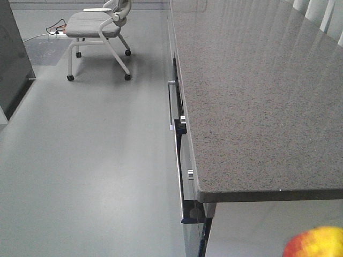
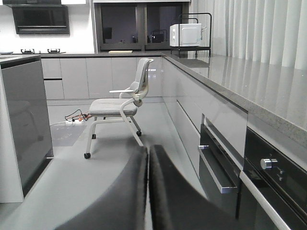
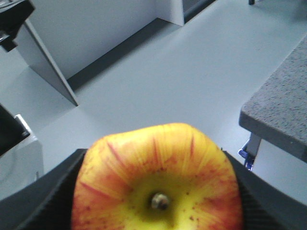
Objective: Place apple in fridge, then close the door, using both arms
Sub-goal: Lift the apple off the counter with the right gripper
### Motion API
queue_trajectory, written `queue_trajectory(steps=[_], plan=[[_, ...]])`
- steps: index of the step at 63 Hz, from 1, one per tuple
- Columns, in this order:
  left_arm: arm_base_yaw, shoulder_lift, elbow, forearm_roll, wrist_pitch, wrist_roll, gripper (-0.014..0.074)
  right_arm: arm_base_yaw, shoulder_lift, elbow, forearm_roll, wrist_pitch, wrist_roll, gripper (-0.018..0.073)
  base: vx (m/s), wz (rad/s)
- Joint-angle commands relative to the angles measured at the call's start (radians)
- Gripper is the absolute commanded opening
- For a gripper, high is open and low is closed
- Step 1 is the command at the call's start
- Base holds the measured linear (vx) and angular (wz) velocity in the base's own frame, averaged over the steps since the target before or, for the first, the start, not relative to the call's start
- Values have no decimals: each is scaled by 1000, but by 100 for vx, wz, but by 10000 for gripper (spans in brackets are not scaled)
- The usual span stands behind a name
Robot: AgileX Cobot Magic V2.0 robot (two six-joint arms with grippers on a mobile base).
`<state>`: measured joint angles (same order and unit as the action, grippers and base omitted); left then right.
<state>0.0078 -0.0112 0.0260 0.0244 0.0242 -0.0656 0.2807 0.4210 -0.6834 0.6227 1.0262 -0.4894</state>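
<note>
The apple [image 3: 156, 184] fills the bottom centre of the right wrist view, stem end toward the camera. It is clamped between the dark fingers [image 3: 50, 194] of the right gripper [image 3: 156, 203], over the grey floor [image 3: 158, 81]. In the front view, the apple is in the lower right corner, below the edge of the speckled table [image 1: 257, 96]. The left gripper [image 2: 147, 191] is clenched with its fingers pressed together, holding nothing.

A pale grey floor [image 1: 96, 160] runs alongside a long speckled grey tabletop [image 1: 257, 96]. Beneath it sit flat light-grey cabinets [image 2: 184, 96] and a dark built-in oven [image 2: 268, 191] with a silver knob [image 2: 265, 163]. 1 white-framed chair [image 2: 120, 108] on castors stands on the floor, with cables [image 2: 76, 116] lying just behind it. At the far end, a white microwave [image 2: 184, 34] sits in a black rack [image 2: 210, 31] beside a dark window [image 2: 139, 24]. Pale curtains [image 2: 259, 28] hang along the right.
</note>
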Motion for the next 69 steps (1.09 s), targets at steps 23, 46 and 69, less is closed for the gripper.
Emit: queue_trajectory(steps=[23,46,69], plan=[[-7,-16,21,-9,-71,-4,-6,1,-88,-28,46,-15,20,398,0,0],[-7,-16,21,-9,-71,-4,-6,1,-88,-28,46,-13,20,398,0,0],[-7,-16,21,-9,-71,-4,-6,1,-88,-28,46,-13,20,398,0,0]])
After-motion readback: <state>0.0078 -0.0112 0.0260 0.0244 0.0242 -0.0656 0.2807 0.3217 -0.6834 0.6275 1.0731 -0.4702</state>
